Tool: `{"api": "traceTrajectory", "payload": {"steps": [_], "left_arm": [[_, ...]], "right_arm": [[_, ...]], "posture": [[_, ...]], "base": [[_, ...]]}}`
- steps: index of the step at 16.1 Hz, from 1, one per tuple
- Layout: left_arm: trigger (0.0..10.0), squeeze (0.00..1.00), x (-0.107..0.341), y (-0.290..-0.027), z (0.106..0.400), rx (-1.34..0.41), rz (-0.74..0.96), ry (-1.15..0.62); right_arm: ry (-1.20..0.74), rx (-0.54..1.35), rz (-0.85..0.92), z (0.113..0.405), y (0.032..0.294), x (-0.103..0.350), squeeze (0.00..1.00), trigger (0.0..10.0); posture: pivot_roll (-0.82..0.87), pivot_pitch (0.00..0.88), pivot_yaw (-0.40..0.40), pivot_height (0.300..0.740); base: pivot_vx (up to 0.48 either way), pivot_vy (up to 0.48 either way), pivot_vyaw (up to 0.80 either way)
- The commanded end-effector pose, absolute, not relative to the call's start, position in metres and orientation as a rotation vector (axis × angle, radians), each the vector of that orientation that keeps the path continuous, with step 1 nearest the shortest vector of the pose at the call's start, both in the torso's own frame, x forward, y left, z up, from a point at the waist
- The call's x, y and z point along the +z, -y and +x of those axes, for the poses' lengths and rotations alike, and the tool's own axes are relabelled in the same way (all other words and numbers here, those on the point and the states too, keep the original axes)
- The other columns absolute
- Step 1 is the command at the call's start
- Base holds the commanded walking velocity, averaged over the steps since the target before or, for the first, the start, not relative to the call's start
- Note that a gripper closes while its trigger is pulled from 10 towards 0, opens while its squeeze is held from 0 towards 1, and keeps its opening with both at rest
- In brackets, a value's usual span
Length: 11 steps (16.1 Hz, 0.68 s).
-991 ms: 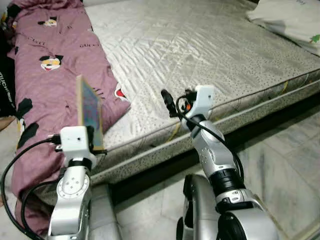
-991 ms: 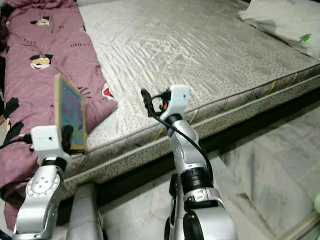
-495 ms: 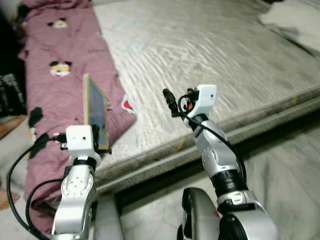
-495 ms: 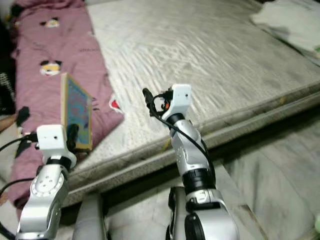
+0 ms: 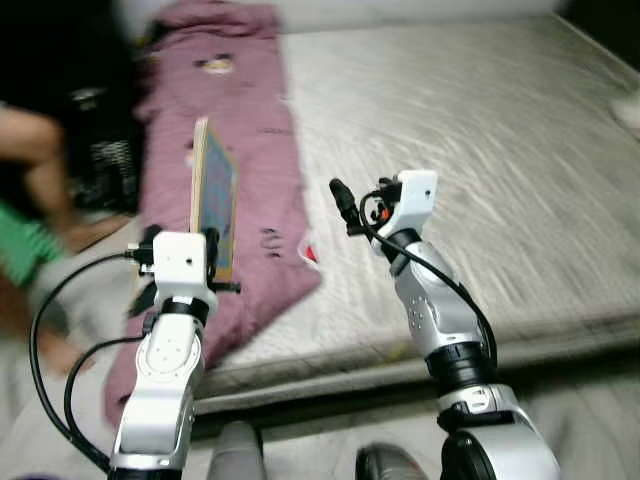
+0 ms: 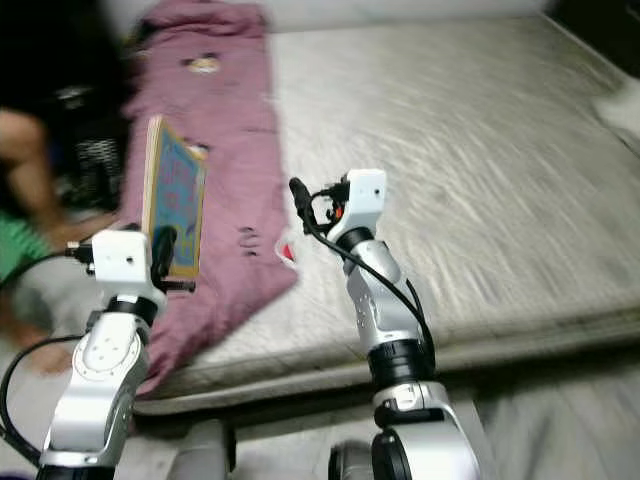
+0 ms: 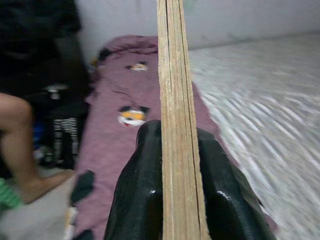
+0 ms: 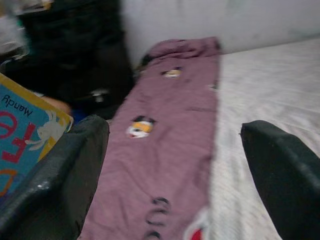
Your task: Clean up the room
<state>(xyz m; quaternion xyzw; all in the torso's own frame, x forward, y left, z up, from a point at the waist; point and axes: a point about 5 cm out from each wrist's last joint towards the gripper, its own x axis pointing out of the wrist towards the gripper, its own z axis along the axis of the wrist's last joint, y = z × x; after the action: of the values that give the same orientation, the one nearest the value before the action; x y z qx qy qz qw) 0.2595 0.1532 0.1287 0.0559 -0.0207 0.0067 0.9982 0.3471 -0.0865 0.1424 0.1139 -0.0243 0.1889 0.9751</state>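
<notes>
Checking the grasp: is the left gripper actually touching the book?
Touching. In the left wrist view both black fingers press flat against the sides of the upright book, no gap showing; the left gripper holds it.

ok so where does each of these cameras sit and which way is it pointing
Left eye and right eye views: on the head, looking down at the bed; both arms show.
Left wrist view: along the left gripper, shut on an upright book.
Right wrist view: along the open right gripper, empty.
Shared: every view shows the purple blanket; a person's leg beside the bed shows in the head and left wrist views.
</notes>
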Motion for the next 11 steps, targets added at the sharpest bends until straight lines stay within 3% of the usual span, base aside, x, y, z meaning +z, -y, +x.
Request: {"api": "traceTrajectory", "payload": {"steps": [1,11], "left_arm": [[10.0,0.00,0.133,-0.157,0.258,0.029,0.126,0.066],[10.0,0.00,0.125,-0.165,0.255,0.126,0.134,0.055]], "right_arm": [[0.058,0.393,0.222,0.347,0.082,0.146,0.00,10.0],[0.032,0.325,0.158,0.344,0.098,0.133,0.00,10.0]], "posture": [[-0.01,0.000,-0.001,0.740],[-0.02,0.000,-0.004,0.740]], "base": [[0.000,0.000,0.00],[0.000,0.000,0.00]]}}
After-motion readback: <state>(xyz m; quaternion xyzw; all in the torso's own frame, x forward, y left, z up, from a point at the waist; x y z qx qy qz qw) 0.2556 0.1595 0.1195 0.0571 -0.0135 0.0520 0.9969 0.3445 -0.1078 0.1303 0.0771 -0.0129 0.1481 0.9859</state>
